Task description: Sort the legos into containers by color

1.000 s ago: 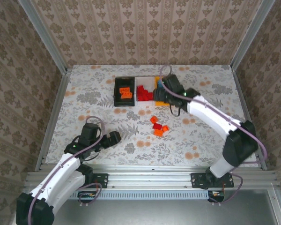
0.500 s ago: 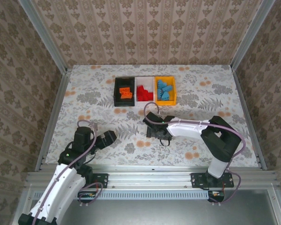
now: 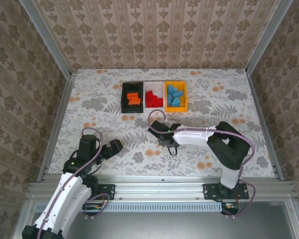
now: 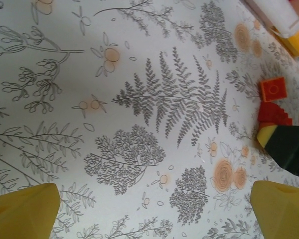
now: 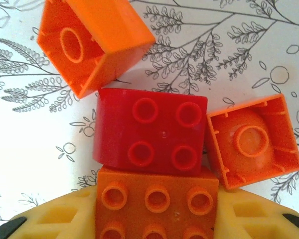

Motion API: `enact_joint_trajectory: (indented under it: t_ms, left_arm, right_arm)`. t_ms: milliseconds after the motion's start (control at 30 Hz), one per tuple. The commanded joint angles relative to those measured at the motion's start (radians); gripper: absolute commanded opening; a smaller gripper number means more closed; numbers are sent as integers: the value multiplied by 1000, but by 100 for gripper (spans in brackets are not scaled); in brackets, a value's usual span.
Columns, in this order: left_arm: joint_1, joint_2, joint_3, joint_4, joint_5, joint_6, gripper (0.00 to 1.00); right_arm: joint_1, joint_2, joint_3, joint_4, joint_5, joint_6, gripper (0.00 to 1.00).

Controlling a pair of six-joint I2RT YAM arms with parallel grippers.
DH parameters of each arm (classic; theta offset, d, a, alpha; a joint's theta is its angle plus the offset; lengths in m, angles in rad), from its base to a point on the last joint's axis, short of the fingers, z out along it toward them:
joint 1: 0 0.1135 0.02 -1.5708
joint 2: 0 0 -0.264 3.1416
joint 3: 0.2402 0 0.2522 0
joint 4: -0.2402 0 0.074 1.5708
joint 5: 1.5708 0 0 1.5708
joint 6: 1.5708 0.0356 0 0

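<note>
Low over the floral table (image 5: 229,40), my right gripper (image 5: 157,224) pinches a glossy studded orange brick (image 5: 157,199) that is touching a rounded red brick (image 5: 150,132) beside two upturned hollow orange bricks (image 5: 92,42); my left gripper (image 4: 152,209) gapes wide

bins (image 3: 123,97) 3 | loose orange legos (image 5: 94,42) 3 | loose red legos (image 5: 149,132) 1

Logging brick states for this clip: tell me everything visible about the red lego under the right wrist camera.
The red lego is a glossy plastic two-by-two brick lying flat, four studs up, on the floral table. Its bottom edge abuts an orange studded brick, its right side an upturned hollow orange brick, and its upper left corner seems to touch a tipped orange brick.
</note>
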Motion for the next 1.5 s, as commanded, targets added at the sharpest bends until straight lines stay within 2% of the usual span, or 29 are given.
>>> enact_joint_trajectory:
  t_ms: [0, 200, 367, 533, 633, 700, 767, 833, 933, 1000, 1067, 1200, 1367, 1467]
  left_arm:
    - [25, 43, 28, 19, 44, 35, 100]
    - [43, 120, 61, 92, 65, 16, 100]
    - [53, 191, 109, 92, 15, -15, 100]
    - [60, 251, 117, 132, 49, -78, 100]
    - [63, 268, 115, 133, 49, -126, 100]
    - [63, 277, 104, 156, 60, -232, 100]
    - [43, 286, 62, 289, 97, -349, 100]
    - [13, 301, 55, 352, 86, -426, 100]
    - [4, 320, 127, 291, 68, -386, 100]
    - [3, 325, 151, 282, 64, -377, 100]
    - [2, 326, 150, 288, 65, -383, 100]
    - [4, 328, 146, 291, 78, -376, 100]
    - [3, 335, 177, 275, 85, -349, 100]
    - [4, 340, 205, 260, 94, -333, 100]
  right_arm:
    - [37, -27, -35, 18, 49, -23, 38]
    - [128, -140, -7, -45, 86, -24, 38]
    - [134, -128, 161, -47, 100, -154, 37]
    - [74, 74, 458, -7, 60, -346, 37]
    - [35, 196, 646, -3, 52, -384, 36]
    - [14, 270, 758, -9, 38, -384, 35]
    - [-9, 369, 891, -44, 28, -406, 35]
    - [-41, 487, 1050, -121, 10, -411, 35]
    - [-73, 641, 1270, -229, -3, -432, 37]
    - [-86, 703, 1353, -254, -19, -450, 38]
    - [-95, 742, 1421, -257, -46, -481, 42]
    - [-116, 811, 1568, -334, -64, -495, 63]
    - [-96, 719, 1531, -299, -41, -544, 70]
    - [-79, 627, 1470, -290, -7, -548, 71]
